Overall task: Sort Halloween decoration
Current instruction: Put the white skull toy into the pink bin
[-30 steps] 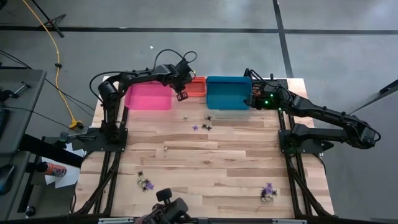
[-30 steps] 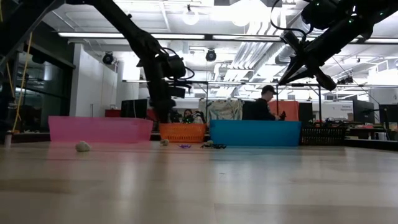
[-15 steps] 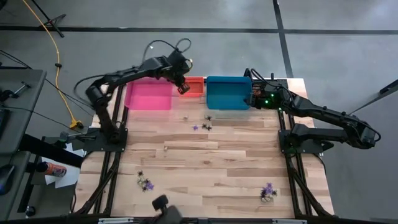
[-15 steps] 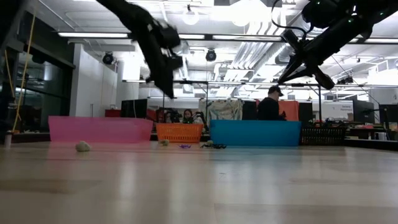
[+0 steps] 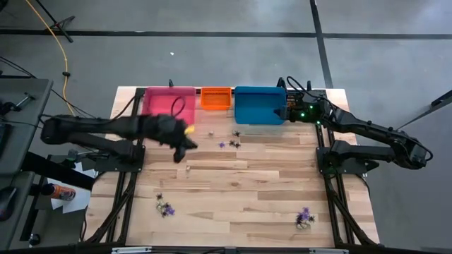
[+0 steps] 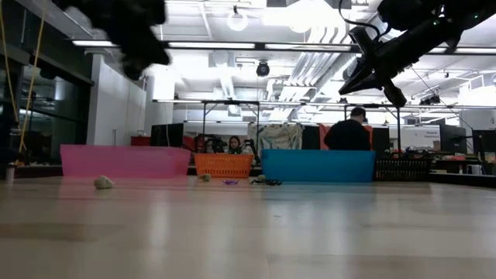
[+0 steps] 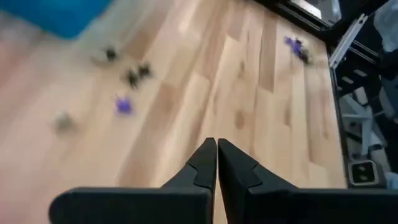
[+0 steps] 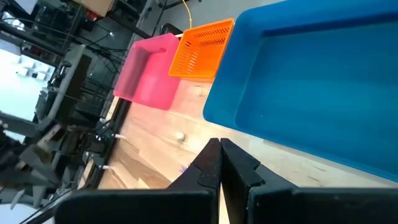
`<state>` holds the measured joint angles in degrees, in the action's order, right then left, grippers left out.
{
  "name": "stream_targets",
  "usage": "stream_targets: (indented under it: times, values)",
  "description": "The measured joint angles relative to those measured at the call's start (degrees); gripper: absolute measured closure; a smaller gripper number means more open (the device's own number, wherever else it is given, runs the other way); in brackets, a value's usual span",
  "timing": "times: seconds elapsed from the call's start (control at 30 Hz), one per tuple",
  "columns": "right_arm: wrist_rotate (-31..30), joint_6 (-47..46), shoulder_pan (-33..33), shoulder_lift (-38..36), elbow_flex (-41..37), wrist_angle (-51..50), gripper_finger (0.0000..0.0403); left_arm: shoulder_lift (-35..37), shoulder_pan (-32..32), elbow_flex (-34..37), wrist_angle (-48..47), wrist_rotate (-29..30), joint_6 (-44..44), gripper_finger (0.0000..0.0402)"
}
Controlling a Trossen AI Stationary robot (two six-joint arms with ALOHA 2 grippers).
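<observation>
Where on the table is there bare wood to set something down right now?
The widest bare patch is mid-table, between the trinkets by the blue bin and the purple clusters near the front edge, left and right. Crowded: the back row, pink bin, orange bin, and the small trinkets before them.

A light wooden plank bench carries three bins in a row along its 12 o'clock edge. The shallow pink plastic bin stands toward 11 o'clock, the small orange mesh-walled basket sits just beside it at 12, and the larger blue plastic tub follows toward 1 o'clock, close against the basket. A black basket shows beyond the tub in the low view. A yellow cable trails over the grey floor at 10 o'clock. In the room behind, a dark-clothed person stands behind the tub.
</observation>
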<state>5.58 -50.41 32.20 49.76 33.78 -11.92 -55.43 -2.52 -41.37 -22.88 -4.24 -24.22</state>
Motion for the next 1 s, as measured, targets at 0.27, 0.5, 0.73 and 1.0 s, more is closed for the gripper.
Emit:
stream_targets:
  times: [0.27, 0.5, 0.73, 1.0]
  values:
    - [0.0, 0.5, 0.0, 0.0, 0.0, -0.3, 0.0402, 0.4, 10.5, -3.0, -13.0, 3.8, -7.1, 0.0310]
    - [0.0, 1.1, 0.0, 0.1, 0.0, -0.8, 0.0402, -7.6, 18.7, -10.5, -30.1, 7.4, -7.1, 0.0228]
    - [-1.1, 2.9, 0.0, 0.1, 0.0, -2.9, 0.0402, -18.4, 26.3, -9.3, -30.0, 21.7, -18.5, 0.0206]
    - [-1.3, 4.3, 0.0, 0.1, 0.0, -5.3, 0.0402, -29.4, 24.1, -9.3, -25.1, 17.2, -24.1, 0.0208]
